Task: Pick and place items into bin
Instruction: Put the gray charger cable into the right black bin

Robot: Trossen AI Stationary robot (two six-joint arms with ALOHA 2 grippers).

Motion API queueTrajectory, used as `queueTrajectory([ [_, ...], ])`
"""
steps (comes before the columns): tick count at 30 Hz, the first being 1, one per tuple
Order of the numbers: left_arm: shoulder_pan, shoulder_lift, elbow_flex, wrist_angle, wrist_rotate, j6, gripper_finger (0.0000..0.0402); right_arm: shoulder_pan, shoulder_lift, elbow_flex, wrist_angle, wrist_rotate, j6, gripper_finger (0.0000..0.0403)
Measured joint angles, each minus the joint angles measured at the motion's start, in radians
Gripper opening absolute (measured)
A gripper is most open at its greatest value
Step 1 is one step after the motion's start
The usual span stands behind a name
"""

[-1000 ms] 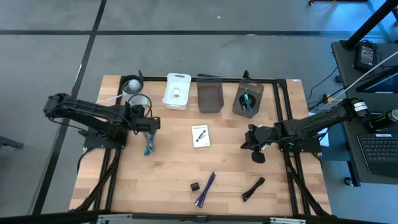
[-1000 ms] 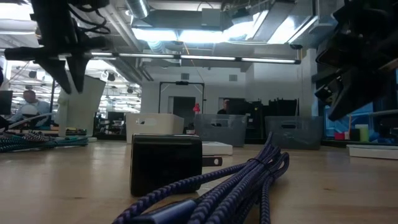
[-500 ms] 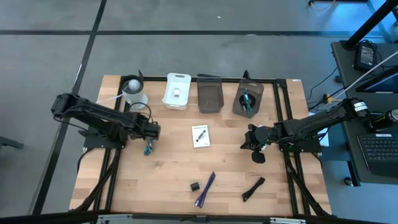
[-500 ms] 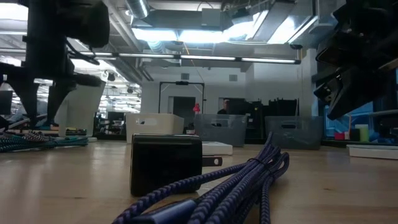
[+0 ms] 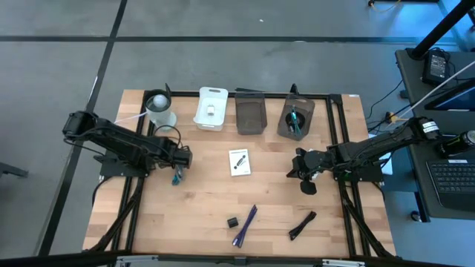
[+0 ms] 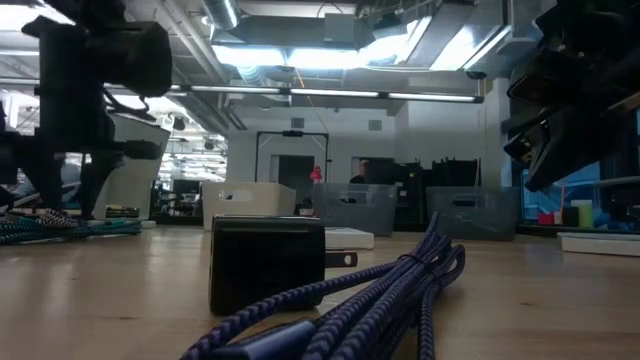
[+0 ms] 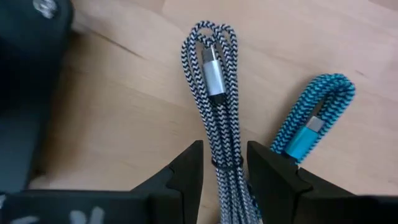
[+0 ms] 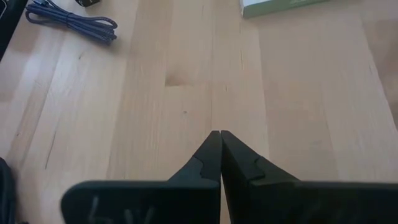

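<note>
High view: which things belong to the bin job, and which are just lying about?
Job: black-and-white braided cable, straddled by the left claw; teal cable; purple cable; black charger cube; white card; black cable; bins.
Lying about: white round container; laptop beside the table.

The table [image 5: 200,200] is pale wood with a black frame. One cable [image 7: 217,118] is braided black and white with a silver plug; the cable [image 7: 314,124] beside it is teal. At 6 o'clock lie a purple cable [image 5: 245,225] and a black charger [image 6: 266,263]. One bin [image 5: 211,108] is white, two bins [image 5: 250,115] grey.
</note>
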Motion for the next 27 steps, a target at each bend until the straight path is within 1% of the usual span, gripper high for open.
queueTrajectory([
  [4, 0.000, 0.000, -0.039, 0.064, 0.000, -0.023, 0.0118, 0.000, 0.000, 0.000, 0.000, 0.000, 0.001, 0.0005],
  [7, 0.000, 0.000, -0.057, 0.086, 0.023, -0.022, 0.0113, 0.000, 0.000, 0.000, 0.002, 0.000, 0.001, 0.0005],
  [10, 0.000, 0.000, -0.058, 0.091, 0.047, 0.015, 0.0088, 0.000, 0.000, 0.000, 0.014, 0.000, 0.001, 0.0005],
  [15, 0.000, -0.002, -0.058, 0.091, 0.063, 0.019, 0.0024, 0.000, 0.000, 0.000, 0.023, 0.000, -0.001, 0.0005],
  [21, -0.001, -0.045, -0.015, 0.055, 0.063, 0.072, 0.0019, 0.000, 0.000, 0.000, 0.022, 0.000, -0.002, 0.0005],
  [24, -0.001, -0.081, 0.032, 0.027, 0.029, 0.107, 0.0018, 0.000, 0.000, 0.000, 0.022, 0.000, -0.001, 0.0005],
  [27, -0.001, -0.123, 0.093, 0.030, -0.069, 0.179, 0.0018, 0.000, 0.000, 0.000, 0.033, 0.002, 0.004, 0.0005],
])
